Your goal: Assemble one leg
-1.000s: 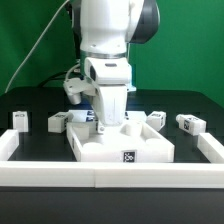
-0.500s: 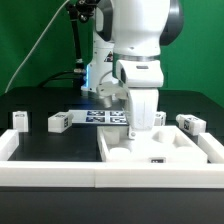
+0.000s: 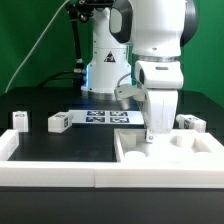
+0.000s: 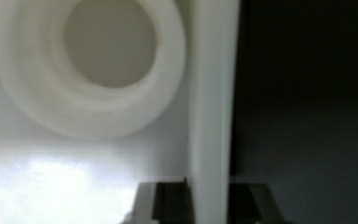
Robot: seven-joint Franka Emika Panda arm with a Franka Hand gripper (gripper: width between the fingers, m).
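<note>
My gripper is shut on the raised rim of the large white square panel, which lies at the exterior view's front right, against the border rails. In the wrist view the rim runs between my two dark fingers, and a round socket of the panel shows beside it. Three legs, small white pegs with tags, stand apart from my gripper: one at the far left, one left of centre, one at the right behind the panel.
The marker board lies flat behind the panel, by the robot base. Long white border rails run along the front and the left side. A green backdrop stands behind the black table.
My gripper has moved toward the exterior view's right, dragging the square panel from the centre front into the front right corner. The legs have stayed in place.
</note>
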